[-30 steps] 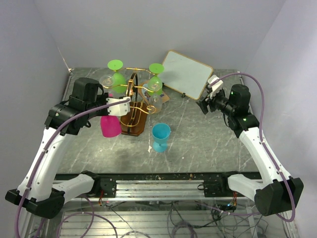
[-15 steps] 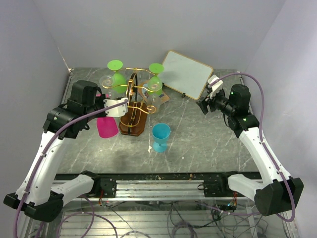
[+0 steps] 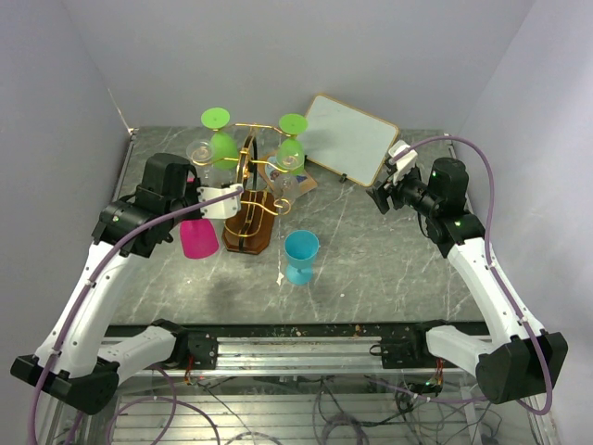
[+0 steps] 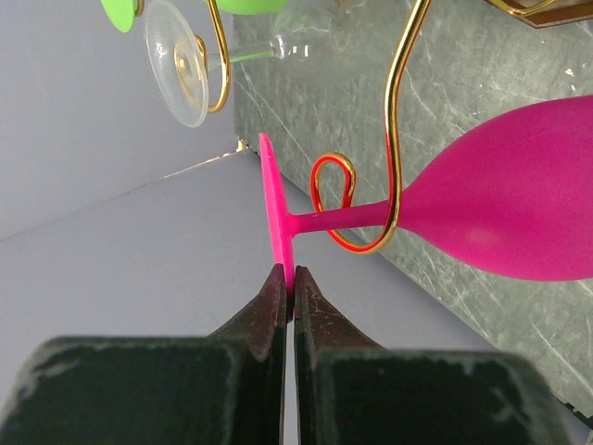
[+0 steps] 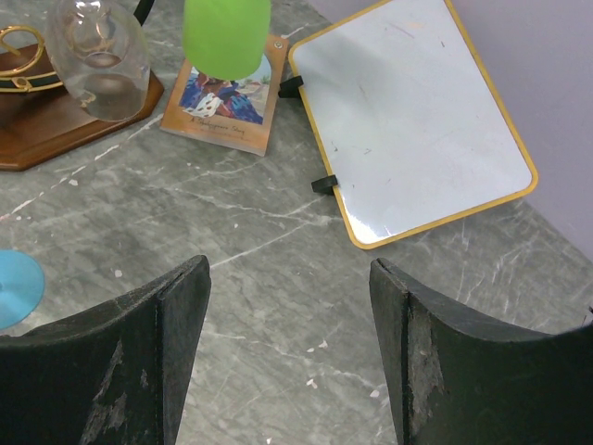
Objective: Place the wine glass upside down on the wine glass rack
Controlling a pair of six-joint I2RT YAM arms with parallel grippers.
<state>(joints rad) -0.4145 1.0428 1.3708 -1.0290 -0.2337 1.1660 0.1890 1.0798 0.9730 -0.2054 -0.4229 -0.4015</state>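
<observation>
Left tool (image 4: 287, 276) pinches wine glass (image 4: 505, 218); elbow raised

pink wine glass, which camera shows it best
Left wrist: the pink wine glass is close, stem in a gold hook of the wine glass rack, foot pinched by the left gripper. Top external shows only its bowl. Right wrist misses it.

A white board (image 3: 350, 137) with a gold edge is leaning at the back of the grey table (image 3: 398, 269). A little picture card (image 5: 227, 102) is lying near it. A blue cup (image 3: 300, 256) is standing upright in the middle.
</observation>
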